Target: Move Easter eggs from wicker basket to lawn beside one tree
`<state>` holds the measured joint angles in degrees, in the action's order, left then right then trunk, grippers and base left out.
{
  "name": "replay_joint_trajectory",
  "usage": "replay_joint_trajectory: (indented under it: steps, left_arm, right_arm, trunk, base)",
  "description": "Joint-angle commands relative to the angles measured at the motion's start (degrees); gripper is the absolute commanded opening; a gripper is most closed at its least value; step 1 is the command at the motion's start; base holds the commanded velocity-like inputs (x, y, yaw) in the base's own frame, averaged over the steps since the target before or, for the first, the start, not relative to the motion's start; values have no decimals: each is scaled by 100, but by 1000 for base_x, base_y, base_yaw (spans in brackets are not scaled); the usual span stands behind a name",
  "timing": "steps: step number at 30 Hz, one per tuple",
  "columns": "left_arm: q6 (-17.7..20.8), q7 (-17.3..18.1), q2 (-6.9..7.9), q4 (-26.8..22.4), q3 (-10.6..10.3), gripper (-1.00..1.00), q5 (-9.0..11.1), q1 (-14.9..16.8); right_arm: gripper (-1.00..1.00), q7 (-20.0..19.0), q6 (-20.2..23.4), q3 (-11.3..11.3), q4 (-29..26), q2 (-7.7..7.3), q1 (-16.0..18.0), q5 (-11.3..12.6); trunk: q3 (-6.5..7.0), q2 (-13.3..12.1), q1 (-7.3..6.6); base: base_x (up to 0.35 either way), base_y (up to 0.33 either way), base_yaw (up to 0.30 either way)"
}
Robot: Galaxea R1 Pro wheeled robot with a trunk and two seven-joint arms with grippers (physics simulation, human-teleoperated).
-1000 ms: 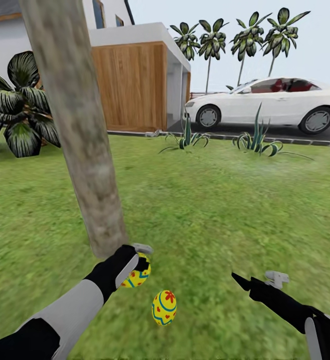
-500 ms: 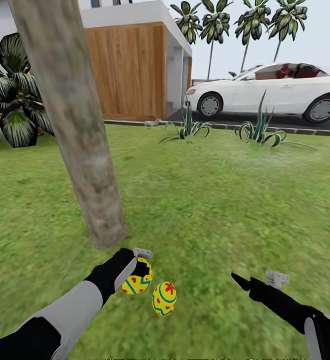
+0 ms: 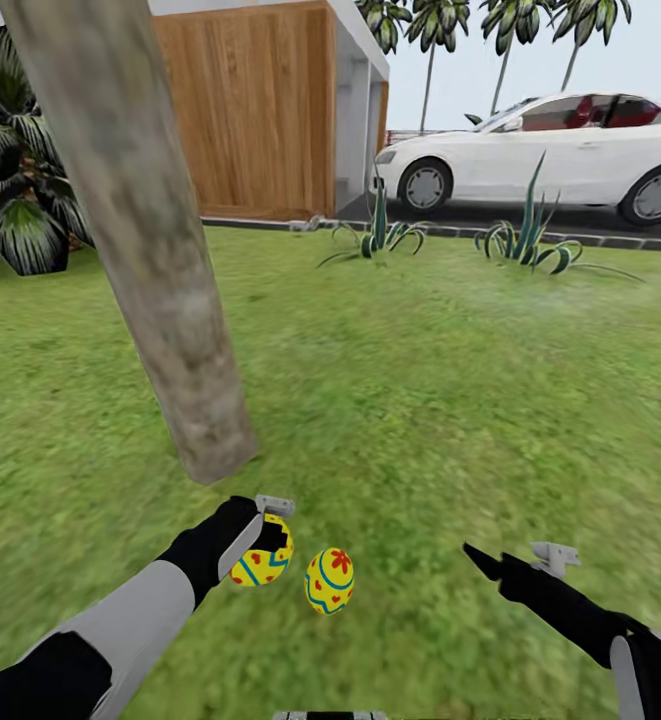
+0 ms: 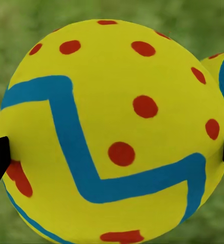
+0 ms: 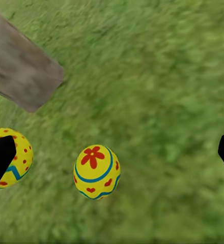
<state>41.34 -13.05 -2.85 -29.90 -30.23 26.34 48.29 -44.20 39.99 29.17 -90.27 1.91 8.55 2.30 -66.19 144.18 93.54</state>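
Left gripper (image 3: pixel 266 528) clamped on dotted egg (image 3: pixel 261 553), low over lawn (image 3: pixel 450 400) between trunk base (image 3: pixel 210 440) and flowered egg (image 3: pixel 329 580); right gripper (image 3: pixel 515 560) spread, empty.

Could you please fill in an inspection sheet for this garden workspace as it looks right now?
Surface: lawn, mottled green grass, flat.
Job's things: dotted egg in the left hand, low over the grass near the base of the tree trunk; flower egg standing free on the grass just beside it. Third egg and basket: nothing seen.
Clutter: nothing seen.
Hands: left hand shut on the dotted egg, fingertips at both its sides in the left wrist view; right hand open, holding nothing, above the grass.
Cables: nothing seen.
Surroundings: white car, wood-clad building, spiky plants, palms, broad-leaved shrub.
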Motion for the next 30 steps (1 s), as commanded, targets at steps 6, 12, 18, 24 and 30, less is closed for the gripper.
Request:
replay_joint_trajectory:
  steps: [6, 12, 18, 24, 30]
  left_arm:
    - [14, -66, 4, -7, -35, -100, 56, 5]
    - [-167, -66, 0, 0, -37, -100, 42, 5]
    - [-225, -72, -4, 2, -44, -100, 38, 4]
    - [-235, -73, -5, 7, -42, -100, 31, -3]
    - [-232, -80, -5, 11, -44, -100, 30, -3]
  right_arm:
    - [100, -9, 45, -28, -8, 11, 5, 25]
    - [100, -19, 43, -41, -8, 11, 5, 29]
    - [100, -56, 36, -44, -8, 5, 5, 34]
    - [100, -77, 28, -49, -8, 11, 3, 34]
    - [100, -91, 27, -52, -8, 15, 2, 34]
  trunk:
    - [-112, 11, 14]
    - [-223, 19, 29]
    - [-302, 24, 40]
    - [-301, 24, 40]
    - [-301, 24, 40]
  base:
    - [0, 0, 218]
    - [0, 0, 272]
    - [0, 0, 181]
    - [20, 0, 16]
    - [228, -5, 1]
